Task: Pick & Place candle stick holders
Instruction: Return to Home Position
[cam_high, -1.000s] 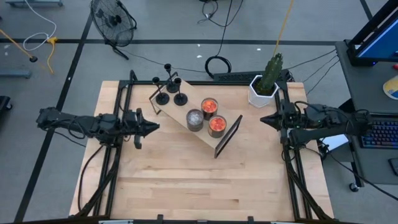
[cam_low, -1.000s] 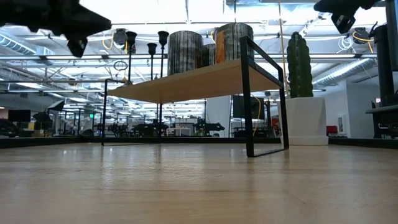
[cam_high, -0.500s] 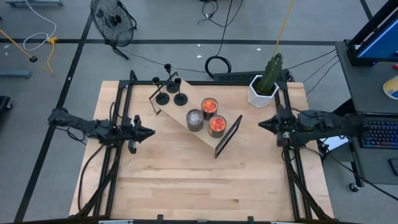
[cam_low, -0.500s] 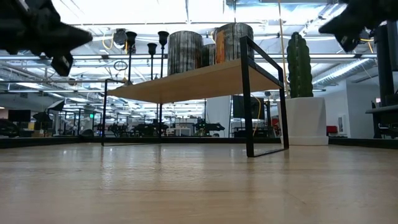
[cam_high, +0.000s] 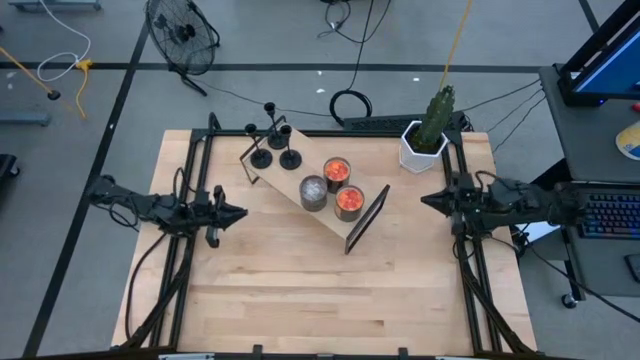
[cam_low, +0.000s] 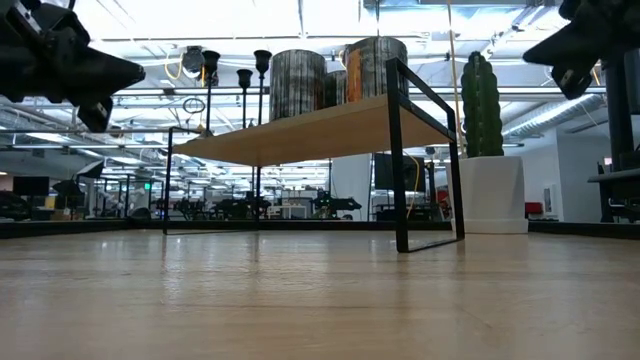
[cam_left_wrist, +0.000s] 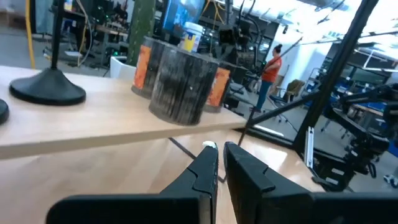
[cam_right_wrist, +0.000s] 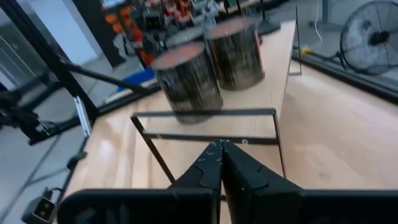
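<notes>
Where the black-framed wooden shelf (cam_high: 290, 178) ends toward the far left corner of the light wooden table (cam_high: 300, 290), three black candle stick holders (cam_high: 272, 150) stand close together, each with a round base, thin stem and small cup. Three jar candles (cam_high: 337, 172) fill the shelf's other end. A cactus in a white pot (cam_high: 425, 140) stands at the far right corner. The left gripper (cam_high: 238, 211) hovers near the left edge and the right gripper (cam_high: 424, 200) near the right edge, both with fingers pressed together. The low view shows the shelf raised on legs.

Lighting: bright, even, from overhead ceiling strips (cam_low: 300, 18). Tabletop (cam_high: 300, 290): soft, faint shadows only. Low view: backlit, shelf (cam_low: 320, 125) underside dark against ceiling glare.
</notes>
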